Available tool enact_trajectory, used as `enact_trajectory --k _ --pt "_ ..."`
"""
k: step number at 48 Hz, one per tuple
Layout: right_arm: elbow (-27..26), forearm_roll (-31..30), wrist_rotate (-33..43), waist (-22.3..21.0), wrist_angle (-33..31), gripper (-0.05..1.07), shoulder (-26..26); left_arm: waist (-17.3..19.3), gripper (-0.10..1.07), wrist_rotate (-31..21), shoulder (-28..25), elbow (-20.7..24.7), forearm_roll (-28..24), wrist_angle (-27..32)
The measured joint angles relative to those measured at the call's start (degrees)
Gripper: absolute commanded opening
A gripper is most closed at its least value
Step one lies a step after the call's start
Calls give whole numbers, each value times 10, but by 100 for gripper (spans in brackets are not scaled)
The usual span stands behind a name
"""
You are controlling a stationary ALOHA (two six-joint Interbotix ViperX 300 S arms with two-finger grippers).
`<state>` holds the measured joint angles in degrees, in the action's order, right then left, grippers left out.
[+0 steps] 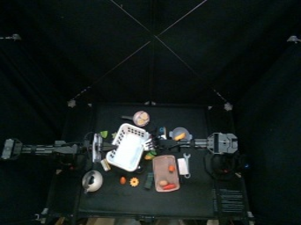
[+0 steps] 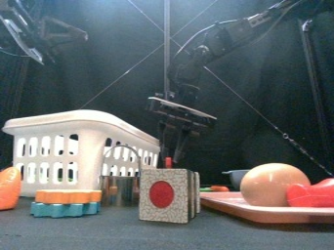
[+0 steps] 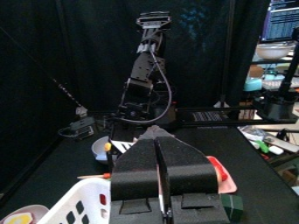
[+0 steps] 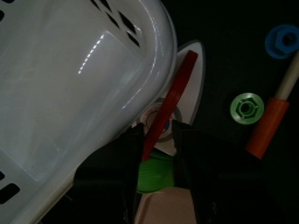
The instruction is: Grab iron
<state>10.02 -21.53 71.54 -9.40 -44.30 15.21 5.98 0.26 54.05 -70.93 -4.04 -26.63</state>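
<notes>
The iron [image 4: 191,63] is white with a red handle [image 4: 176,87]. It lies on the table against the side of the white basket [image 4: 70,96]. In the right wrist view my right gripper [image 4: 162,147] is on the end of the red handle, one jaw close on each side. In the front view it [image 2: 174,145] hangs to the right of the basket [image 2: 65,146]. My left gripper [image 3: 160,136] is shut and empty, held high at the basket's left side. In the top view it [image 1: 104,149] is at the basket's left side.
A red tray [image 2: 261,207] with a peach ball [image 2: 274,183] stands front right. A card block with a red dot [image 2: 167,192], a silver cup [image 2: 120,186] and stacked gears [image 2: 65,202] stand at the front. A green disc [image 4: 246,108] and an orange-handled tool [image 4: 275,114] lie near the iron.
</notes>
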Motion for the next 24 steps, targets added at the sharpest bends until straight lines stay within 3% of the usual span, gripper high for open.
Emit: enact_trajectory --k 13,24 --pt "-9 3 -1 -4 -9 67 18 1 0 0 0 0 0 0" --pt "-10 0 -4 -5 -38 50 18 1 0 0 0 0 0 0"
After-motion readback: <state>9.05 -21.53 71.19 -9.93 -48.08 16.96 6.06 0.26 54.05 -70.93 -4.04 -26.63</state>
